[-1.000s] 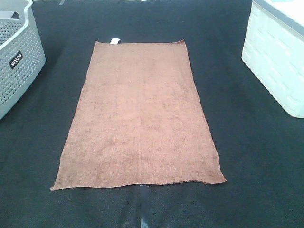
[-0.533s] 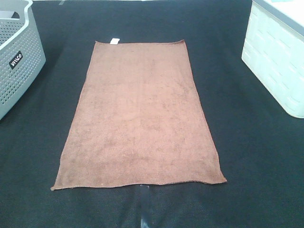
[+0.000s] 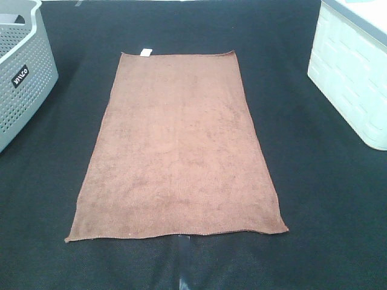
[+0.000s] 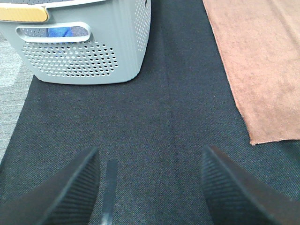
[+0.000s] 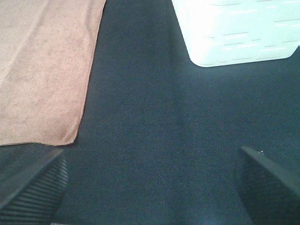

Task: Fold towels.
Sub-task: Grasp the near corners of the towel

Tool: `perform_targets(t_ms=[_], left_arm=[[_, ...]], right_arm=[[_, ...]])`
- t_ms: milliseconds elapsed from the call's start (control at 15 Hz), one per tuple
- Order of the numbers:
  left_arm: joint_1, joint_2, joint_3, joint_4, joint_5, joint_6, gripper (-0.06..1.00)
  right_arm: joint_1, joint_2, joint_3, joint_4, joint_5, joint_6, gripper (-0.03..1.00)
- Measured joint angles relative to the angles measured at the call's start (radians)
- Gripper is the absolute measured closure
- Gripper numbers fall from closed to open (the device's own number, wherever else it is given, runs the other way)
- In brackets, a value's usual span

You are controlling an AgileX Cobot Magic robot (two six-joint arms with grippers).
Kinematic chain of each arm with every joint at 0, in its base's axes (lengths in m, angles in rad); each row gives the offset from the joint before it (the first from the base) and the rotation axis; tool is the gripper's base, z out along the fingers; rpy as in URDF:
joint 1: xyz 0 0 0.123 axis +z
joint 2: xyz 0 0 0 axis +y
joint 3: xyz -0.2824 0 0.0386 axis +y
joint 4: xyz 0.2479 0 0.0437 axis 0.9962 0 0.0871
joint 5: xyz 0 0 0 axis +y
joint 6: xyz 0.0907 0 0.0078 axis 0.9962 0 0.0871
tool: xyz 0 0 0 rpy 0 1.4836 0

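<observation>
The right gripper (image 5: 150,159) stands with its two ribbed black fingers (image 5: 35,185) spread wide, with only the dark woven mat (image 5: 140,93) between them. The reddish-brown towel (image 5: 44,70) lies flat on the mat. One hemmed corner is near one finger but clear of it. A white container (image 5: 234,28) stands on the mat, well apart from the towel. Its wall is overexposed; the pale dashes on it may be moulded slots.
</observation>
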Motion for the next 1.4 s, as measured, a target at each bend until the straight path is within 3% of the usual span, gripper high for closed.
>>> perform_targets(t_ms=[467,600,733,867,933,1133,1267,1400], left_arm=[[0.0,0.0,-0.003,0.0,-0.003,0.0,0.34],[0.0,0.0,-0.016,-0.011,-0.082,-0.006,0.34],[0.0,0.024,-0.001,-0.071,-0.296,-0.066,0.34],[0.0,0.154,0.088,-0.203,-0.49,-0.125,0.34],[0.0,0.154,0.088,-0.203,-0.49,-0.125,0.34],[0.0,0.476,0.128,-0.452,-0.576,-0.105,0.34],[0.0,0.692,0.128,-0.6,-0.588,0.006,0.34],[0.0,0.91,0.128,-0.78,-0.592,0.216,0.34]], right_arm=[[0.0,0.006,0.0,0.0,-0.001,0.0,0.07],[0.0,0.054,-0.013,0.0,-0.04,0.002,0.07],[0.0,0.119,-0.02,0.0,-0.131,0.002,0.07],[0.0,0.234,-0.02,0.008,-0.237,0.003,0.08],[0.0,0.234,-0.02,0.008,-0.237,0.003,0.08],[0.0,0.379,-0.02,0.078,-0.347,0.046,0.09],[0.0,0.514,-0.02,0.127,-0.365,0.048,0.1],[0.0,0.686,-0.02,0.197,-0.37,0.015,0.1]])
